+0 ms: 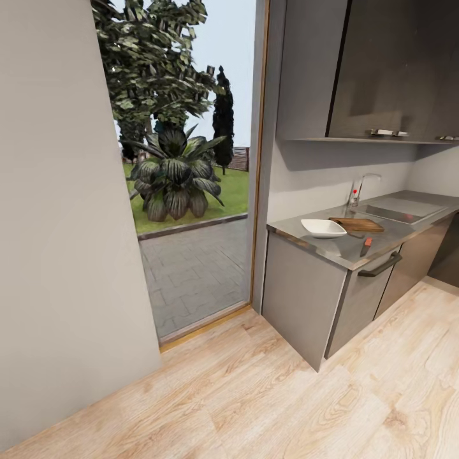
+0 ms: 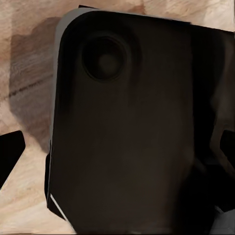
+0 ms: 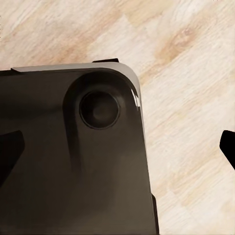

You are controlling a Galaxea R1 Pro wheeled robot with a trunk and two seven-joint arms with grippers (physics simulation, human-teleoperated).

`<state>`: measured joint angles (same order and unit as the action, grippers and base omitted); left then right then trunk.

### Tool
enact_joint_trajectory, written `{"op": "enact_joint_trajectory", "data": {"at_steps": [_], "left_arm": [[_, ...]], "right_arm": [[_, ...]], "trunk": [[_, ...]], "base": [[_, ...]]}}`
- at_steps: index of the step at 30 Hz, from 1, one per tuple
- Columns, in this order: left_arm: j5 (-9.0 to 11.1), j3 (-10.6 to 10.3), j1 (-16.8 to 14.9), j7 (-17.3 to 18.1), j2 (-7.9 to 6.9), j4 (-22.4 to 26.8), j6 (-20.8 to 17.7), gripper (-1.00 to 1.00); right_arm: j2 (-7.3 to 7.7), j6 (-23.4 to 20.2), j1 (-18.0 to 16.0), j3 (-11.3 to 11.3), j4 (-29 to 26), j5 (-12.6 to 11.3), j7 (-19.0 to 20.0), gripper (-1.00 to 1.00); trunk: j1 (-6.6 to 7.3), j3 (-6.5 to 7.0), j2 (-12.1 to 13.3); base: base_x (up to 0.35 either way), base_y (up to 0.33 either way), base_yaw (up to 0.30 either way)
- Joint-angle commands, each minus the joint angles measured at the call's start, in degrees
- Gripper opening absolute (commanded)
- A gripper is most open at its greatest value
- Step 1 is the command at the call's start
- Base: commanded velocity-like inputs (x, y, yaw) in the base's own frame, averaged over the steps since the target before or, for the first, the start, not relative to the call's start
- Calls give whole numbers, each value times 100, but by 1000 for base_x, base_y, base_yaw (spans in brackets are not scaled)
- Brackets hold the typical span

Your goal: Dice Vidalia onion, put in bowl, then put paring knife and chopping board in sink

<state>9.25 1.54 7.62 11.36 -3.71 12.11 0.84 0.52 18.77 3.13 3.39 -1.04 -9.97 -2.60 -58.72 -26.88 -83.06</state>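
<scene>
Kitchen corner, seen from the head view across a pale wood floor (image 1: 268,395); grey worktop (image 1: 344,250) over grey cabinets with dark bar handles, at right.
White bowl (image 1: 322,227) on the worktop near its front end; brown chopping board (image 1: 357,224) just beside the bowl, on the sink side; paring knife (image 1: 366,246) with red-orange handle near the worktop's front edge, close to bowl and board.
Steel sink (image 1: 398,211) further along the worktop; chrome faucet (image 1: 361,188) with small red knob at its back rim; Vidalia onion not made out, sink interior too small to tell.
Open doorway at left, with paved path, lawn, dark leafy plant (image 1: 173,178).
Left hand: dark fingertips (image 2: 11,154) at picture edges over a dark robot part and wood floor; spread wide, holding nothing.
Right hand: dark fingertips (image 3: 10,152) likewise at the edges; spread wide, holding nothing.
</scene>
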Motion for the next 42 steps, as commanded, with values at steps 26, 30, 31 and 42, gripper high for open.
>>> {"op": "enact_joint_trajectory", "data": {"at_steps": [26, 30, 31, 42], "left_arm": [[-632, 76, 3, -4, 17, 290, -90, 100], [-641, 75, 3, 30, 8, 297, -86, 100], [-646, 75, 3, 33, 6, 300, -89, 100], [-106, 271, 0, -227, -45, 620, -158, 100]], "right_arm": [[-17, 77, 4, -26, -19, -56, 5, 100], [-14, 75, 4, -20, -19, -53, -10, 100], [-12, 72, 4, -21, -19, -57, -11, 100], [60, -524, -119, -38, -232, -197, -99, 100]], "trunk": [[0, -3, -2], [0, -3, -2], [0, -3, -2], [0, -3, -2]], "base": [[0, 0, 0], [0, 0, 0], [0, 0, 0], [0, 0, 0]]}}
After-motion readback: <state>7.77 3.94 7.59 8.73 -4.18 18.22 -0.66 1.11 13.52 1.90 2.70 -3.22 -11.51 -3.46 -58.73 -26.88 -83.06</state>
